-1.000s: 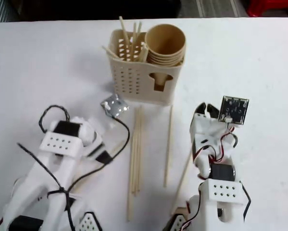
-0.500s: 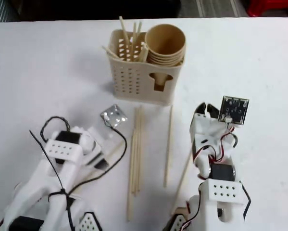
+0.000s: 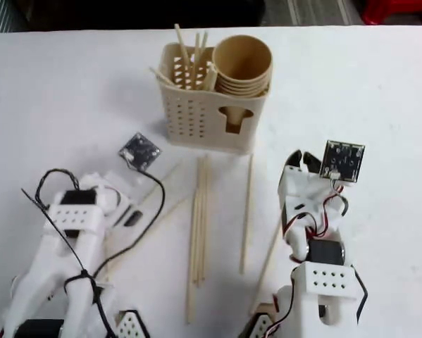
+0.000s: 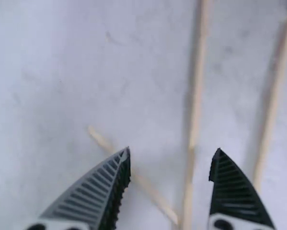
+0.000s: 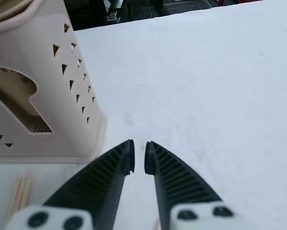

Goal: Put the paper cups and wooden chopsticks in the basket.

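**On the desk, loose chopsticks lie before the basket**

The basket holds a stack of paper cups and several standing chopsticks. The left jaws stand apart above the loose chopsticks; the right jaws, nearly together, sit near the basket's corner.

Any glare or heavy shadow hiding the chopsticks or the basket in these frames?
High view: even light on the table, no glare; the loose chopsticks and the basket show plainly. Left wrist view: soft shadows run beside the chopsticks ahead of the open left tool. Right wrist view: the basket wall is mildly shaded, nothing hidden.
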Available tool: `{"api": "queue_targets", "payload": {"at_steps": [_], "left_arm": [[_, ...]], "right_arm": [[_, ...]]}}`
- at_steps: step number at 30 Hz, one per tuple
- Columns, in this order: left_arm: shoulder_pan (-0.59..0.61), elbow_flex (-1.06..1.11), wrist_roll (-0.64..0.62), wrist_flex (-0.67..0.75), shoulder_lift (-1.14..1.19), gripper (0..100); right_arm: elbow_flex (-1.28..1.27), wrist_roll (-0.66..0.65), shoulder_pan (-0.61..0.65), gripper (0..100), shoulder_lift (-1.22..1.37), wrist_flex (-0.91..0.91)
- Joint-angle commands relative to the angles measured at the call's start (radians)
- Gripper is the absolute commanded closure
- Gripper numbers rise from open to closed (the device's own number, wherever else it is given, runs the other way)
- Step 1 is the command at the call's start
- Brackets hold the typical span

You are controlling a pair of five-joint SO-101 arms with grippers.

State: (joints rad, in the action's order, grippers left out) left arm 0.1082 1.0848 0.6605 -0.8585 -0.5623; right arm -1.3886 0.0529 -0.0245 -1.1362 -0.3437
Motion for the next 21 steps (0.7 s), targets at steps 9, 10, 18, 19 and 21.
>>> {"api": "queue_targets", "payload": {"at_steps": [9,10,18,19,21], "left_arm": [[-0.193,-0.301,-0.005,-0.485,-0.022,68],[-0.205,-0.292,-0.006,-0.483,-0.008,68],[-0.206,-0.341,-0.038,-0.327,0.414,68],[-0.203,-0.381,-0.038,-0.336,0.472,68],[-0.180,-0.465,-0.038,-0.342,0.568,68]], "right_arm": [[0.009,-0.011,0.001,94.2,-0.018,0.019],[0.009,-0.011,0.001,94.2,-0.018,0.019],[0.009,-0.011,0.001,94.2,-0.018,0.019],[0.009,-0.011,0.001,94.2,-0.018,0.019],[0.009,-0.011,0.001,94.2,-0.018,0.019]]}}
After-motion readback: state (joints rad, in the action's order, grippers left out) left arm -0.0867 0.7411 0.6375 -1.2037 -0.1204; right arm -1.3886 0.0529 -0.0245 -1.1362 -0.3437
